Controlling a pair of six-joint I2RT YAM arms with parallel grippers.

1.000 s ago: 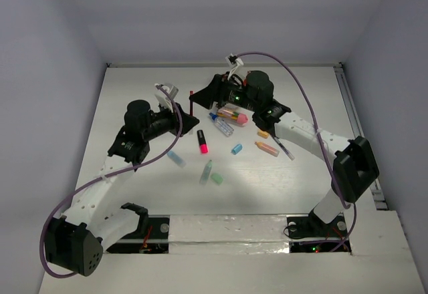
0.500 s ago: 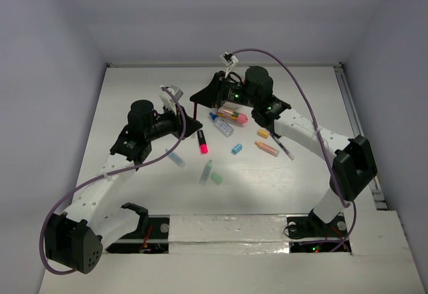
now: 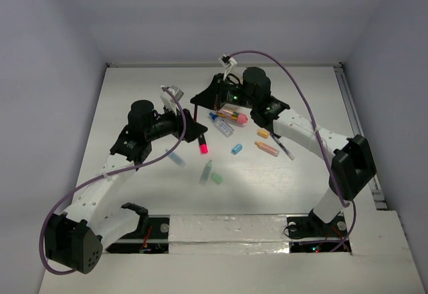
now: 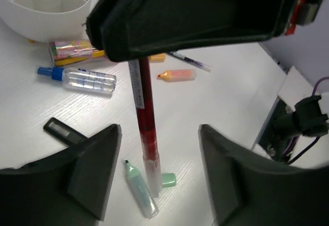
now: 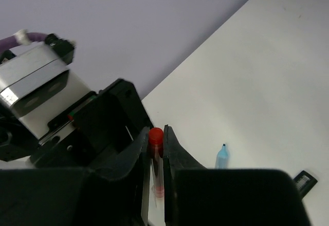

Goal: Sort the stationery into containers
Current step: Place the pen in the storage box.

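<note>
A red pen hangs upright above the table. My right gripper is shut on its red-capped top end. The left gripper stands open around the pen's lower part, and its fingers do not touch it. In the top view the two grippers meet left of centre, the right gripper above the left gripper. The white divided cup stands just behind, mostly hidden under the right wrist in the top view. Loose stationery lies around: a green marker, its cap and an orange marker.
On the table lie a pink-and-black marker, a clear blue-capped marker, a small blue piece, a light-blue marker, an orange marker and a thin pen. Pink and yellow pieces rest against the cup.
The left gripper has opened and let go of the red pen. The right gripper has shut on the pen's top end. Both arms stayed nearly in place.
</note>
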